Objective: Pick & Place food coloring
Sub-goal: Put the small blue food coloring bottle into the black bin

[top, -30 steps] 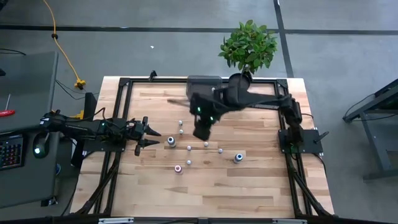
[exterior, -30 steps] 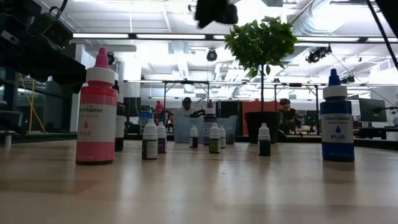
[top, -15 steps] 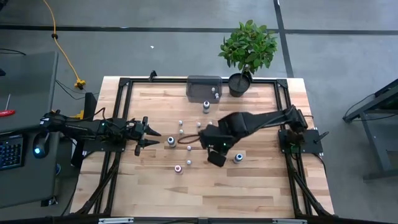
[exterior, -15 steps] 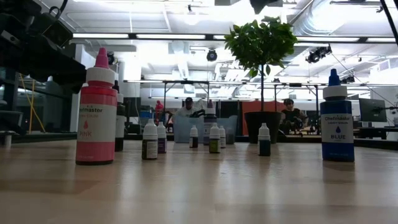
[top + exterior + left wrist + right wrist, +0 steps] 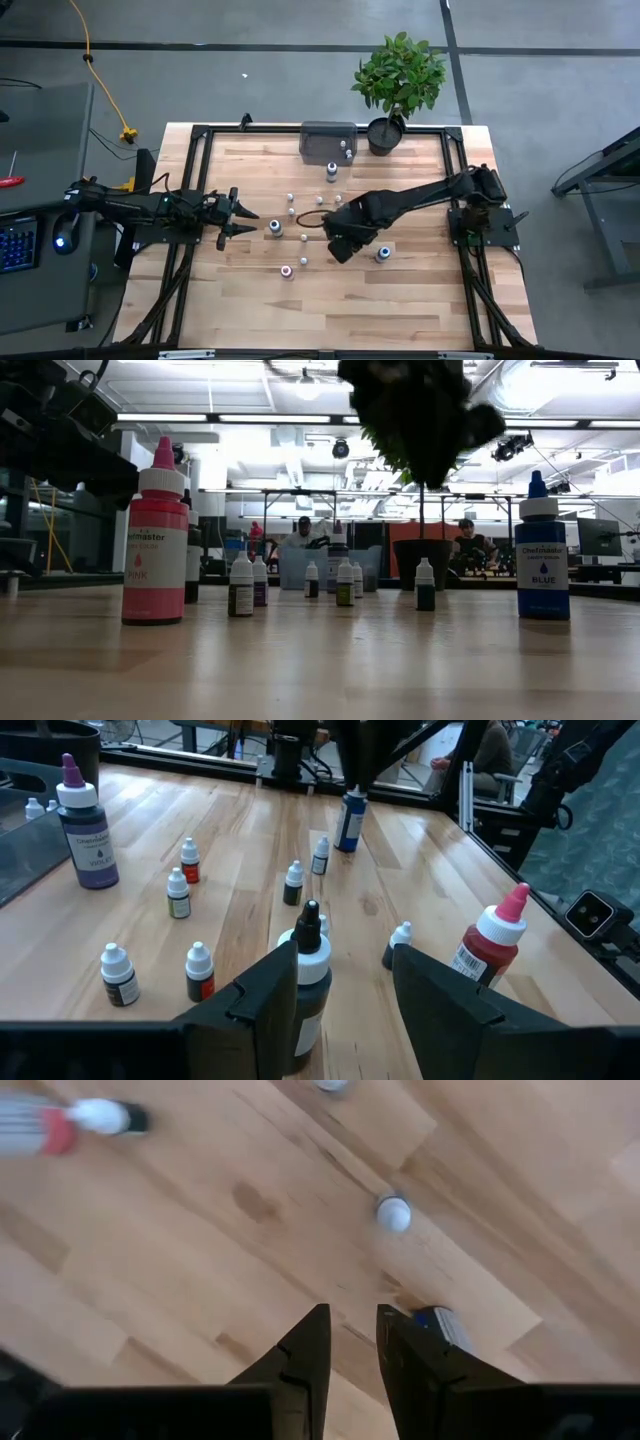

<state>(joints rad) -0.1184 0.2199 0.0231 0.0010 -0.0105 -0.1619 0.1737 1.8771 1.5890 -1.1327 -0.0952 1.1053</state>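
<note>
Food coloring bottles [image 5: 303,238] stand scattered over mid-table, pink one [image 5: 155,535] nearest the low camera, blue one [image 5: 541,550] at its three o'clock. Right gripper [image 5: 340,247] hovers above them, fingers slightly apart, holding nothing. Left gripper [image 5: 240,217] waits at nine o'clock, fingers apart. Grey tray [image 5: 327,136] and plant [image 5: 400,75] sit at twelve.

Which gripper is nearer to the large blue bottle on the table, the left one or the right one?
The right. The right gripper hangs just beside the blue bottle, on its left-arm side. The left gripper waits far across the table, with several small bottles between.
</note>
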